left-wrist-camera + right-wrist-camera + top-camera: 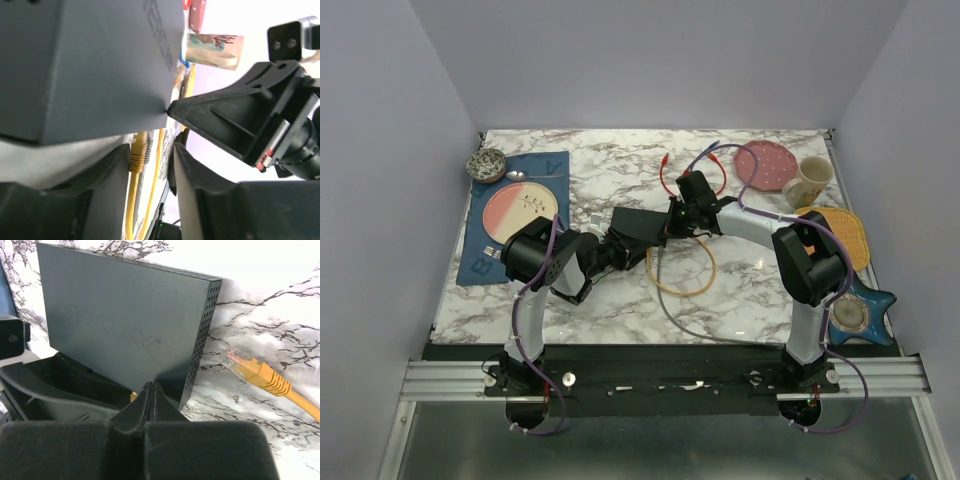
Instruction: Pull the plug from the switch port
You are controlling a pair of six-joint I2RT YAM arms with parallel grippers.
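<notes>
The switch (pixel 640 225) is a flat black box lying mid-table; it also shows in the left wrist view (pixel 85 60) and the right wrist view (pixel 125 325). A yellow plug (pixel 137 152) sits in a socket on its edge, its yellow cable (pixel 685 285) looping on the table. My left gripper (pixel 618 250) is open, and its fingers (pixel 102 195) straddle the plug (pixel 152 157). My right gripper (pixel 672 222) is shut and empty, its tip (pixel 152 388) against the switch's near edge. It appears large at the right of the left wrist view (pixel 172 107).
A loose yellow plug (pixel 252 372) lies on the marble right of the switch. A red cable (pixel 670 178), pink plate (pixel 765 165), mug (pixel 807 180), yellow mat (pixel 842 235) and blue star coaster (pixel 855 315) are at the right. A blue placemat (pixel 490 255) with a plate and a bowl (pixel 486 164) are at the left.
</notes>
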